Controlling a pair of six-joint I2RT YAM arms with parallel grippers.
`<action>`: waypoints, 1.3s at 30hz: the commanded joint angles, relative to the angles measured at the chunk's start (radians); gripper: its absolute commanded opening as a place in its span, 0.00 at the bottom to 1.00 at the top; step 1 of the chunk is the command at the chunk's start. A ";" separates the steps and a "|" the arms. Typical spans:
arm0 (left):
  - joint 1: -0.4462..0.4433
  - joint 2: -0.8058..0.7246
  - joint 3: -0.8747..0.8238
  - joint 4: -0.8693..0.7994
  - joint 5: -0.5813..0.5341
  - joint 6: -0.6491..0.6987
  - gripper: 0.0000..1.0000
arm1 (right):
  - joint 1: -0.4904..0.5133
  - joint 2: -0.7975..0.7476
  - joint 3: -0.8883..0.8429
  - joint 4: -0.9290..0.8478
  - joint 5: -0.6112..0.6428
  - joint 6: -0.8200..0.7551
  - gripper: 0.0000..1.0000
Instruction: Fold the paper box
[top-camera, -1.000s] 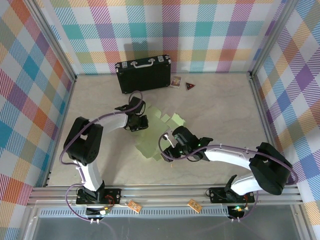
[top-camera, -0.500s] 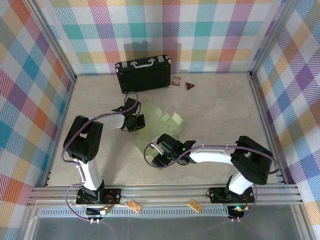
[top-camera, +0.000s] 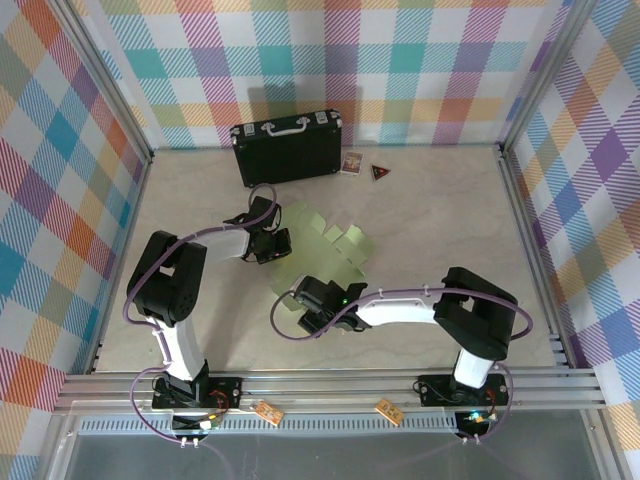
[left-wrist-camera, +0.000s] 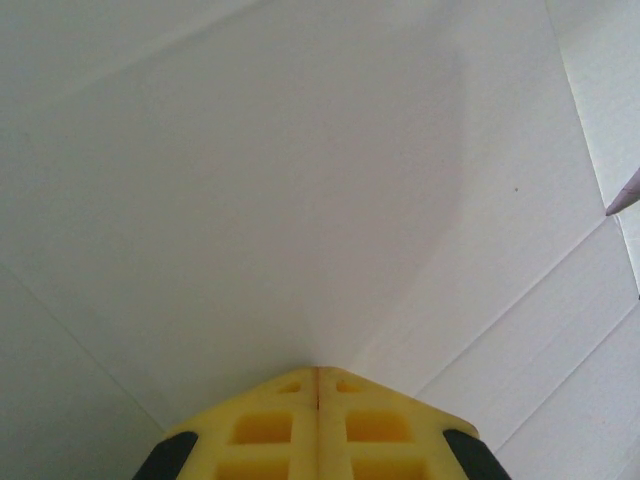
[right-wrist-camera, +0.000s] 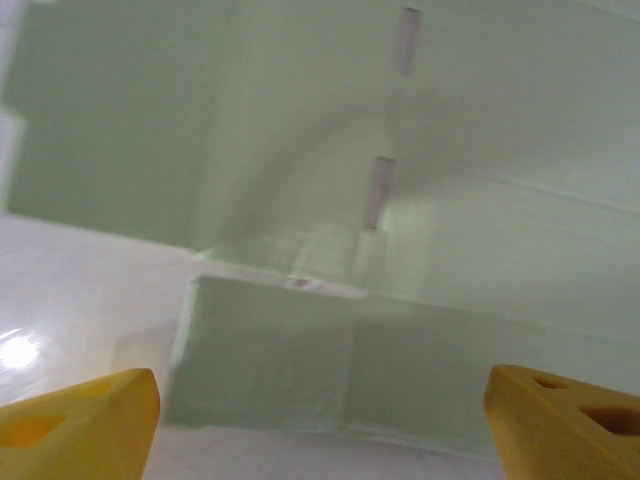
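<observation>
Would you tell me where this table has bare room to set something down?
The widest bare patch of the beige table lies between the pale green flat paper box and the right wall. Another lies by the left wall, to the left of the black hard case. Crowded: the middle, where the left tool and right tool meet at the box.

- We see a black case (top-camera: 288, 150) at the back wall.
- Right of it we find a small card (top-camera: 351, 163) and a dark triangle (top-camera: 379, 172).
</observation>
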 joint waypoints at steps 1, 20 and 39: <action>0.000 0.056 -0.046 -0.091 0.000 0.015 0.01 | -0.040 0.007 0.028 -0.062 0.029 0.044 0.84; -0.023 0.059 -0.036 -0.106 -0.022 0.042 0.01 | -0.247 -0.082 0.013 -0.067 -0.180 0.075 0.80; -0.026 0.055 -0.032 -0.114 -0.028 0.049 0.00 | -0.397 -0.028 -0.017 -0.066 -0.270 0.084 0.77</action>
